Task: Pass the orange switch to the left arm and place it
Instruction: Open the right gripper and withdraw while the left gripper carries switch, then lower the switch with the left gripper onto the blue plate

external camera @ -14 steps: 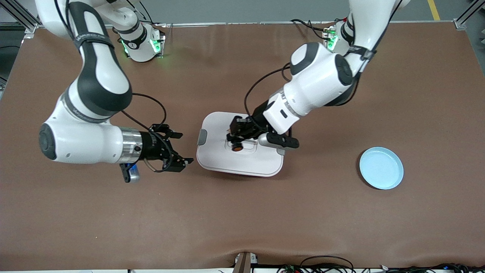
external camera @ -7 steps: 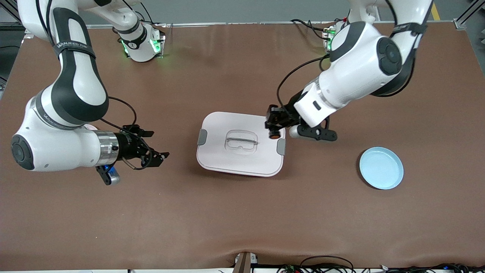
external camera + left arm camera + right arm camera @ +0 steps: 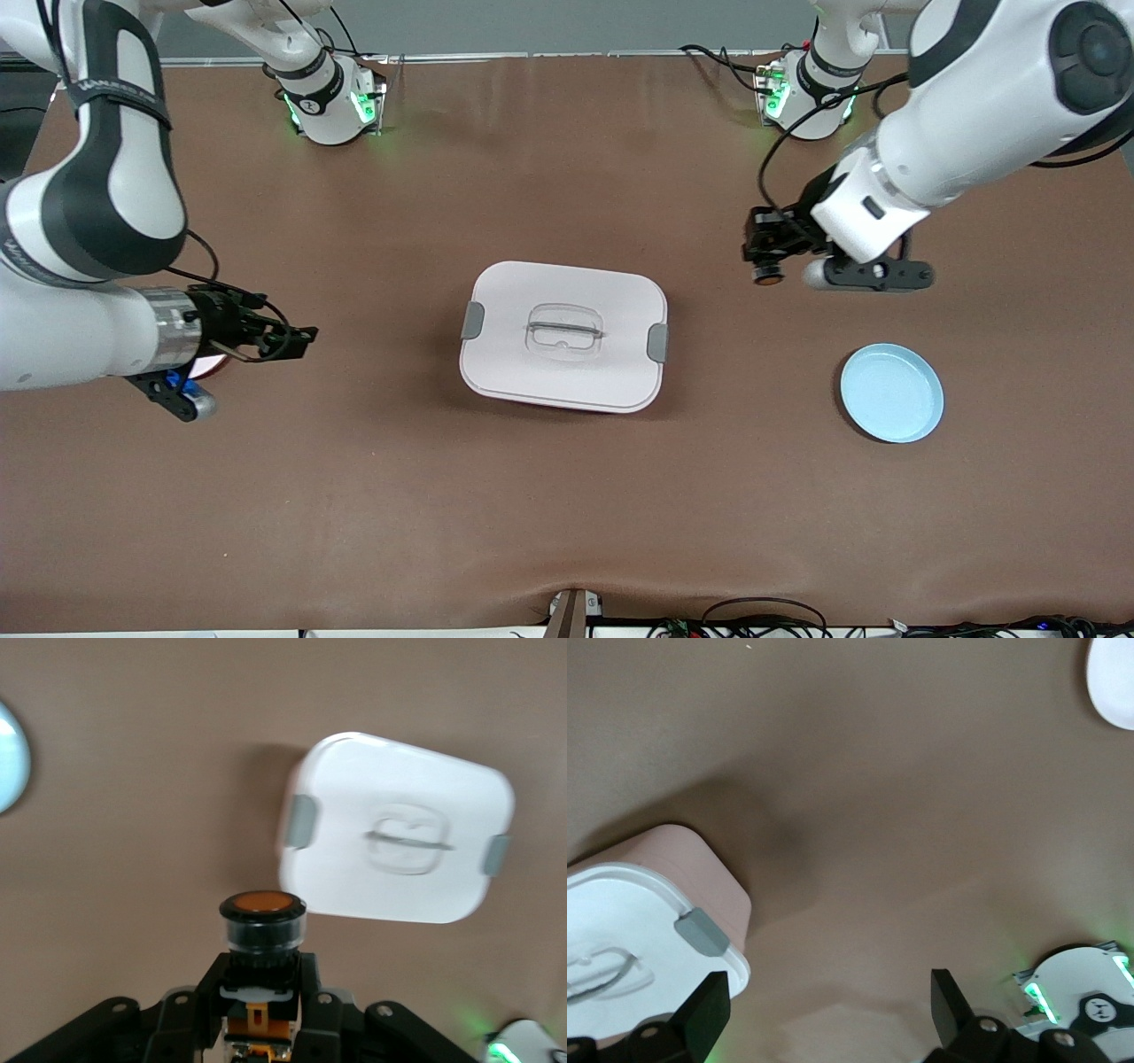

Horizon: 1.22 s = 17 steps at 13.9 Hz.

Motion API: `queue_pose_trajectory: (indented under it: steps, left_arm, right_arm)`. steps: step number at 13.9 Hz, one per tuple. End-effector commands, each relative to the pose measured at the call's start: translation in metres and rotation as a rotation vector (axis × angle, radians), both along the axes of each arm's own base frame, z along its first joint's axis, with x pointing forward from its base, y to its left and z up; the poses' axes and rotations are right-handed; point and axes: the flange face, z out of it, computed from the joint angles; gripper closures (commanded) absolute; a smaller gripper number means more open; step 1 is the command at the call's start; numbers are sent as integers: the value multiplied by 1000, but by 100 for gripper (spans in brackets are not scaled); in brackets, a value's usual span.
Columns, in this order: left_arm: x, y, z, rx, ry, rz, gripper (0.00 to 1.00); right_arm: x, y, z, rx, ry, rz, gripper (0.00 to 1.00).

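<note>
The orange switch (image 3: 767, 276) is a tiny black round part with an orange cap, and my left gripper (image 3: 765, 252) is shut on it. They hang over bare table, past the box's edge toward the left arm's end. In the left wrist view the switch (image 3: 261, 923) stands up between the black fingers (image 3: 209, 990), cap outward. The box (image 3: 563, 335) is white with grey side clips and sits mid-table. My right gripper (image 3: 297, 335) is open and holds nothing, high over the table toward the right arm's end of the box. Its fingers (image 3: 709, 1010) frame bare table beside the box (image 3: 620, 912).
A light blue plate (image 3: 891, 392) lies nearer the front camera than the left gripper, toward the left arm's end. A pale plate (image 3: 209, 365) peeks out under the right wrist. The arm bases (image 3: 332, 102) stand along the table's back edge.
The left gripper has carried the switch from above the box's lid off toward the left arm's end. The right arm has drawn back from the box toward its own end, still open.
</note>
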Motion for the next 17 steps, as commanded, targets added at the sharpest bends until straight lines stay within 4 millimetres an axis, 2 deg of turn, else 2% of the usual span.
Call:
queue_pose_trajectory:
  steps: [1, 2, 3, 5, 7, 9, 10, 11, 14, 15, 17]
  left_arm:
    - [-17, 11, 21, 120, -31, -13, 100]
    - [-18, 14, 20, 148, -25, -7, 100]
    - [-15, 28, 19, 170, -12, 29, 100]
    - [-3, 65, 18, 188, 15, 180, 100]
    - [-1, 77, 7, 249, 43, 221, 100]
    - [4, 96, 2, 298, 65, 395, 100]
    - [11, 114, -2, 304, 87, 528, 100]
    - [13, 124, -4, 306, 96, 591, 100]
    - [20, 163, -25, 296, 114, 722, 100]
    - [23, 171, -32, 287, 111, 794, 100]
    - [27, 174, -49, 268, 86, 970, 100]
  right_arm:
    - [-5, -32, 10, -31, 6, 94, 0]
    - [-7, -45, 13, -48, -2, 152, 0]
    - [-7, -60, 13, -60, -14, 215, 0]
    - [-8, -95, 16, -62, -28, 306, 0]
    - [-13, -125, 15, -48, -2, 346, 0]
    - [-19, -144, 20, -55, 15, 355, 0]
    - [-22, -149, 26, -71, 13, 371, 0]
    - [-23, -151, 30, -79, 9, 396, 0]
    - [-24, -147, 33, -63, 1, 414, 0]
    - [-24, -147, 33, -62, 2, 414, 0]
    - [-24, -143, 33, -63, 5, 421, 0]
